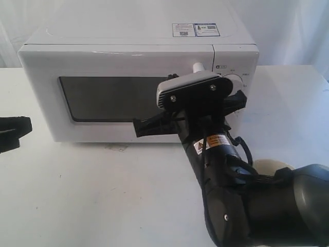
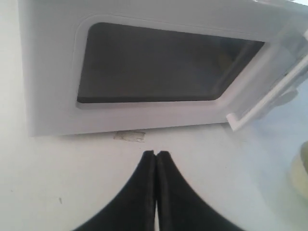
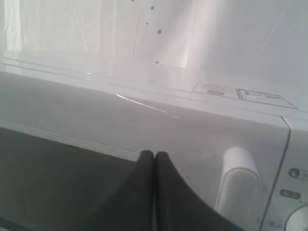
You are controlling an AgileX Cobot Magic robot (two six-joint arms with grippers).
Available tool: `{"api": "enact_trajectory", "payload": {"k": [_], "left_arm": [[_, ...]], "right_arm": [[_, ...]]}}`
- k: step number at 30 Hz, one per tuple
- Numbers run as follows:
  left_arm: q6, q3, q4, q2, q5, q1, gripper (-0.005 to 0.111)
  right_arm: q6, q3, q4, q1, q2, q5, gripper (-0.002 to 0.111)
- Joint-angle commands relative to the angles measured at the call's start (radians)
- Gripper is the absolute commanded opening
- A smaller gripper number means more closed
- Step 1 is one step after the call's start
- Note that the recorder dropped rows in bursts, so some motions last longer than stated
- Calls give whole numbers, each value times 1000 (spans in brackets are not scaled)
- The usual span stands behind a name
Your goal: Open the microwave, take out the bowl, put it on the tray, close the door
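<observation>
The white microwave stands at the back of the table, its door closed and the window dark. No bowl is visible; the window shows nothing inside. My right gripper is shut and empty, its tips close in front of the door's upper edge, just beside the white bar handle. In the exterior view those tips just show above the wrist camera, and only the handle's top shows. My left gripper is shut and empty, well above the table before the door's lower left part, at the far left edge.
A pale round object, partly hidden behind the right arm, lies on the table at the right, also seen in the left wrist view. A knob sits on the control panel. A scrap of tape lies under the door.
</observation>
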State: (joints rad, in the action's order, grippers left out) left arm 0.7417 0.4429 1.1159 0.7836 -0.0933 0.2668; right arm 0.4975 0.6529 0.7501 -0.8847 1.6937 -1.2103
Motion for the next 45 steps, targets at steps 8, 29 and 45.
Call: {"api": "enact_trajectory", "payload": {"k": [8,29,45], "left_arm": [[-31,-4,35,-7,-135,5,0],[-27,-4,0,-387,-237,-158,0],[-31,-4,-73,-756,-344,-247,0]], "right_arm": [[-28,-13,91,-3,-10,87,0],[-30,-13,91,-3,-10,88,0],[-30,-13,91,-3,-10,88,0]]}}
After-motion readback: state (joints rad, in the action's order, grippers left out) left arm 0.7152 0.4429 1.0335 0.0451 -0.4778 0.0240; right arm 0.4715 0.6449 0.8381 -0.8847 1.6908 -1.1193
